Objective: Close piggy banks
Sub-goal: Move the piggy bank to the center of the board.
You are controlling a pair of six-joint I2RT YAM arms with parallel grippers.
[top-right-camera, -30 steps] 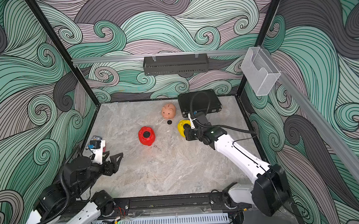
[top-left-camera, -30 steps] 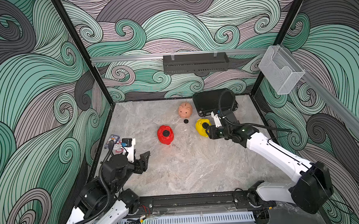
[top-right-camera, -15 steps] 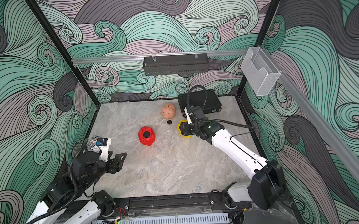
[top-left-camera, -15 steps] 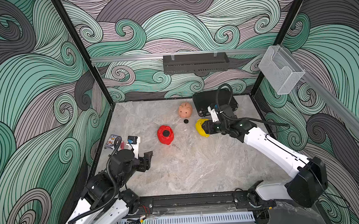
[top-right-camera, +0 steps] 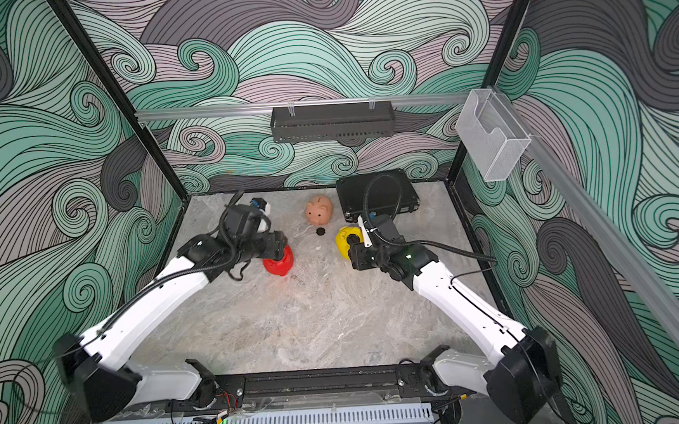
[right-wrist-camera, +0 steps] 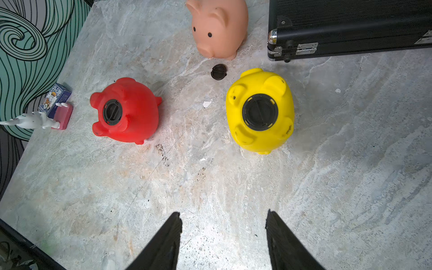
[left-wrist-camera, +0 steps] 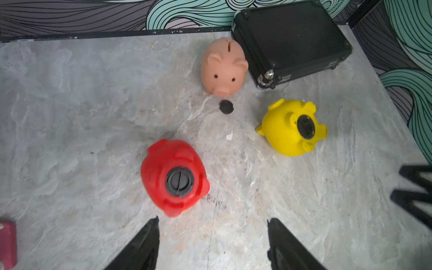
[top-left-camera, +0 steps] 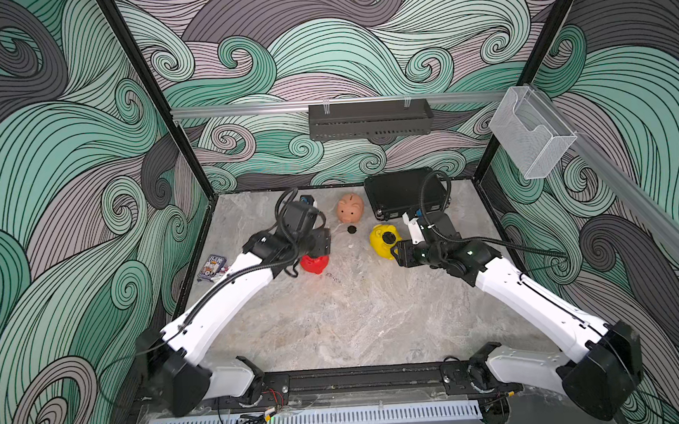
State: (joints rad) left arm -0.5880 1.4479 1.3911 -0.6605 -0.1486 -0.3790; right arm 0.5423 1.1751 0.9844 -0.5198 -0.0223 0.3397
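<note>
The small black round plug (right-wrist-camera: 219,72) lies loose ahead of both half-open, empty grippers (left gripper (left-wrist-camera: 211,243), right gripper (right-wrist-camera: 223,240)), touching nothing, just before the upright peach-pink plastic piggy bank (right-wrist-camera: 219,28); which arm is nearer cannot be told.

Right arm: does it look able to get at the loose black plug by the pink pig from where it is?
Probably yes. The loose plug lies bare on the table between the pink pig and the yellow pig; the right gripper is open and empty, though both pigs crowd it.
</note>
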